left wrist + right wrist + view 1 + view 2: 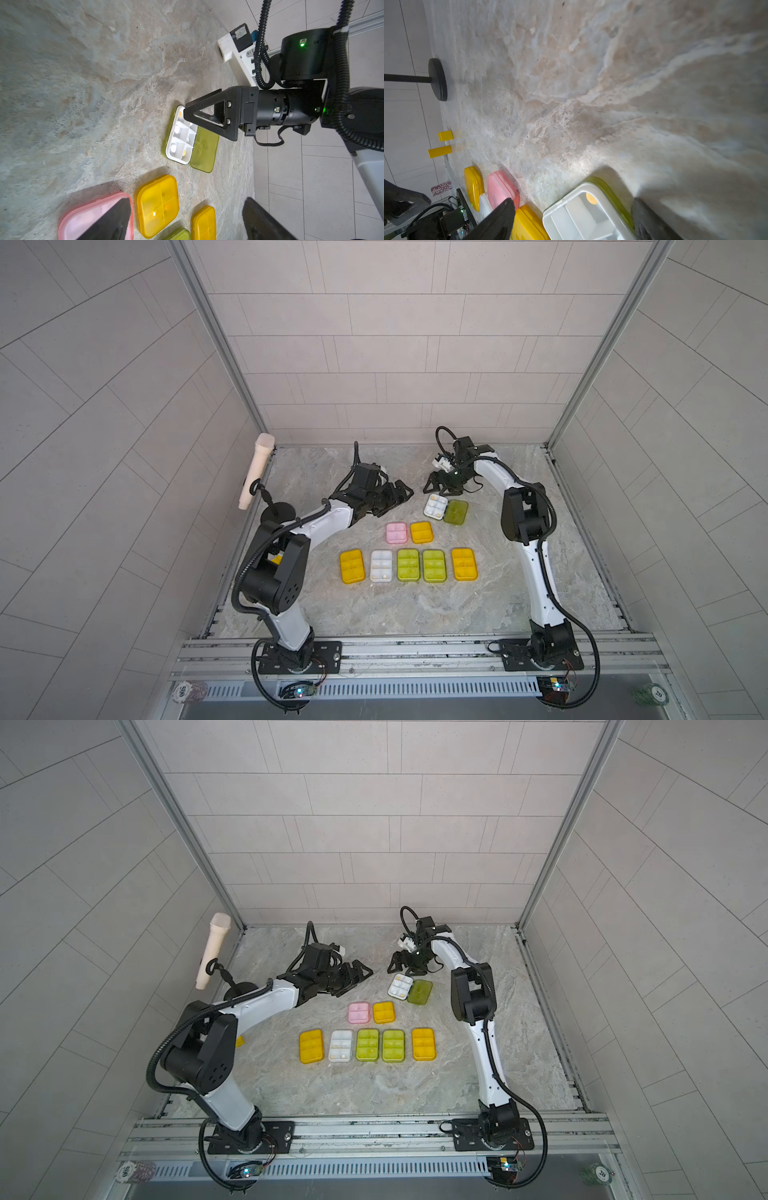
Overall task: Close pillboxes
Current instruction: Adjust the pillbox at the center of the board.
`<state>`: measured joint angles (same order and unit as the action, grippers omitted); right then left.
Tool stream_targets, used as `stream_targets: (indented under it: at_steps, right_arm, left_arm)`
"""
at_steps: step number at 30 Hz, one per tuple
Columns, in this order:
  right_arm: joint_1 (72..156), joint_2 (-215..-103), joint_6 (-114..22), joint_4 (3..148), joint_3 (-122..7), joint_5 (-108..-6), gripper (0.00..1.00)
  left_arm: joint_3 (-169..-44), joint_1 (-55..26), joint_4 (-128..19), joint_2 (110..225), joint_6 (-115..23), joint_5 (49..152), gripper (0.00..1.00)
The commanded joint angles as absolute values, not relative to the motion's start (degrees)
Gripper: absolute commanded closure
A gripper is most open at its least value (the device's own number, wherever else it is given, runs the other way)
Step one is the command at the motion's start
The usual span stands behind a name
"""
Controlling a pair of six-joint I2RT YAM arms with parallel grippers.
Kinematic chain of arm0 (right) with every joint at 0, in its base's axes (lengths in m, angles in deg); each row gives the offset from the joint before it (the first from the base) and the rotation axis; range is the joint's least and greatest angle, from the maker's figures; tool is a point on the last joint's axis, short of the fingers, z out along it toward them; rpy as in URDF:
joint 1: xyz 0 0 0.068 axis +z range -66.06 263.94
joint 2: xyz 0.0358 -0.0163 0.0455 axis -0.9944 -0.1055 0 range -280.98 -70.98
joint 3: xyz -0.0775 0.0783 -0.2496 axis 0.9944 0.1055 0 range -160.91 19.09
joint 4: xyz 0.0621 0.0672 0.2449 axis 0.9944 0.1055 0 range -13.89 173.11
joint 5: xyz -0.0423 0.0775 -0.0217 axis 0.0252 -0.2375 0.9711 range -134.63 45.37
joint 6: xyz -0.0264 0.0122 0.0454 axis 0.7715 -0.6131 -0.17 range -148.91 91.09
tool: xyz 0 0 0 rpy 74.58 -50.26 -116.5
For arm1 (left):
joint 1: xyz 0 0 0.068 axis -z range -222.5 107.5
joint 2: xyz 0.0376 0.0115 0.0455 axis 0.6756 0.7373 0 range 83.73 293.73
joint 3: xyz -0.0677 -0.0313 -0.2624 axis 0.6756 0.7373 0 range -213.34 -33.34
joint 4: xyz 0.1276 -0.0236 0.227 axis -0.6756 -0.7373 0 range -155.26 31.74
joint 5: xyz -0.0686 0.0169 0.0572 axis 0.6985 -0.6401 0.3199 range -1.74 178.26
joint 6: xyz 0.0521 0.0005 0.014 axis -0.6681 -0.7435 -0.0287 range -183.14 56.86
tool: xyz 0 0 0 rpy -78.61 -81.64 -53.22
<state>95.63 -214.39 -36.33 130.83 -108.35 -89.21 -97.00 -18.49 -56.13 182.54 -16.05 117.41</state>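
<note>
Right gripper (438,488): jaws spread wide, gripping nothing, over far end of open pillbox (435,506) at 1 o'clock on table (374,614); contact with it, cannot tell. Left gripper (395,502): jaws apart, empty, at 11 o'clock. Eight pillboxes counted. One open, green lid (455,512) flat beside white tray. Seven shut: one pink pillbox (396,532), three orange pillboxes (422,532) (352,566) (464,564), two green pillboxes (408,565) (434,565), one clear pillbox (381,566). Five in row toward 6 o'clock.
</note>
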Motion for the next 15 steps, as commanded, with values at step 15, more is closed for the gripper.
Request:
stream_targets:
  at_steps: [15]
  right_arm:
    - [96.1, -189.7, -45.3, 120.4, -86.7, -65.5, 0.11]
  left_arm:
    - [-101.1, -18.0, -51.4, 189.5, -17.4, 122.8, 0.12]
